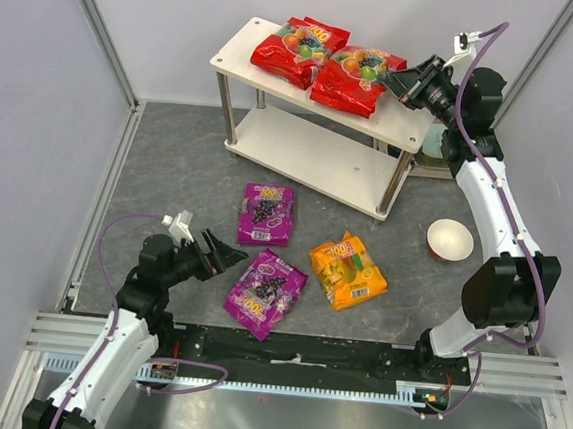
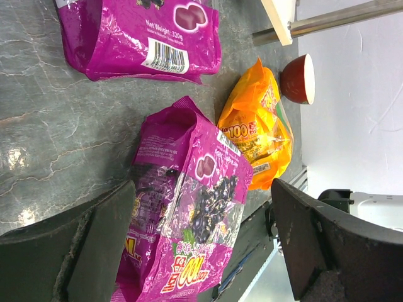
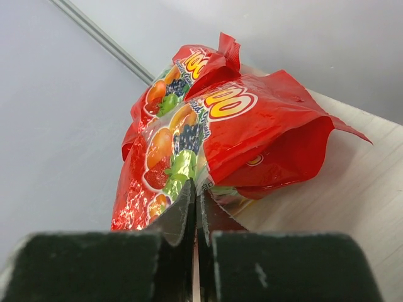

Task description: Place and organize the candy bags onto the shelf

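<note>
Two red candy bags lie side by side on the top board of the white shelf: one at the back and one nearer the right. My right gripper is shut at the right edge of the nearer red bag, its fingertips pinching the bag's seam. Two purple bags and an orange bag lie on the dark floor in front of the shelf. My left gripper is open, just left of the near purple bag, which lies beyond its fingertips.
A small red bowl with a white inside stands on the floor right of the orange bag, close to the right arm. The shelf's silver legs and lower board stand behind the floor bags. Grey walls close in both sides.
</note>
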Controlling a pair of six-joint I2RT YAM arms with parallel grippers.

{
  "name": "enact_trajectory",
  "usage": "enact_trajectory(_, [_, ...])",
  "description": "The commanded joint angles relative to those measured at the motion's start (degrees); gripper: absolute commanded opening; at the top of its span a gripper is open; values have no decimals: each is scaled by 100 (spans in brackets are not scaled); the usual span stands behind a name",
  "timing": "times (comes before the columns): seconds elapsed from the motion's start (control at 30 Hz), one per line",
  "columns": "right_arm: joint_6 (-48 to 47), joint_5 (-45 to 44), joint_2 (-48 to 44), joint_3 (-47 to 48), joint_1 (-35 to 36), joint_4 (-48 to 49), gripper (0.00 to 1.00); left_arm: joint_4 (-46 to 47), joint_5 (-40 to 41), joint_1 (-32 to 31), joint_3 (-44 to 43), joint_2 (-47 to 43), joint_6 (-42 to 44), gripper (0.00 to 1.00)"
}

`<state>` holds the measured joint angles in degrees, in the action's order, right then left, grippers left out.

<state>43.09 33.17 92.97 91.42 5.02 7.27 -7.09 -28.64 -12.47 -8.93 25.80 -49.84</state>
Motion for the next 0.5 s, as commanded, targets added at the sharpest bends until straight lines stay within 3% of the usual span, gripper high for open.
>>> enact_trajectory(0.0, [50,-319,28,-1,-45,407,0,226,-98,-1,23,-58,-8,95])
enact_trajectory(0.47, [525,-601,-25,-344,-45,1005,0,226,-71,-10,-4,30,-17,94])
